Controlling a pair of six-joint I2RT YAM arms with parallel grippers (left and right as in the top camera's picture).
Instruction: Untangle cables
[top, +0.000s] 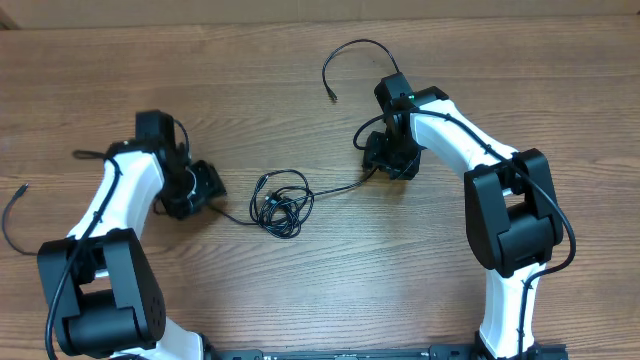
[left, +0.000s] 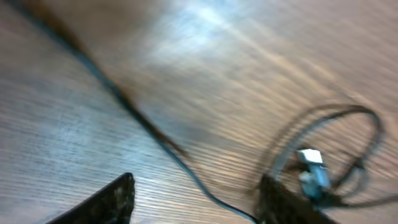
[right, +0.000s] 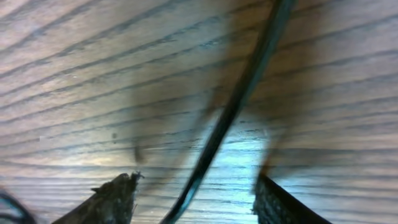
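Observation:
A tangled bunch of thin black cables (top: 281, 203) lies mid-table. One strand (top: 338, 188) leads right to my right gripper (top: 378, 165), another leads left to my left gripper (top: 212, 195). In the left wrist view the left gripper (left: 196, 200) is open, and a cable (left: 186, 169) runs loose between its fingers. The bunch (left: 333, 155), with a pale plug (left: 311, 157), sits just past the right finger. In the right wrist view the right gripper (right: 196, 198) is open too, with a cable (right: 231, 118) lying free between its fingers, touching neither.
A loose cable end (top: 355, 46) arcs across the far side of the table, its plug (top: 332, 97) pointing down. Another thin cord (top: 10, 220) curls at the far left edge. The arm bases stand at the near edge.

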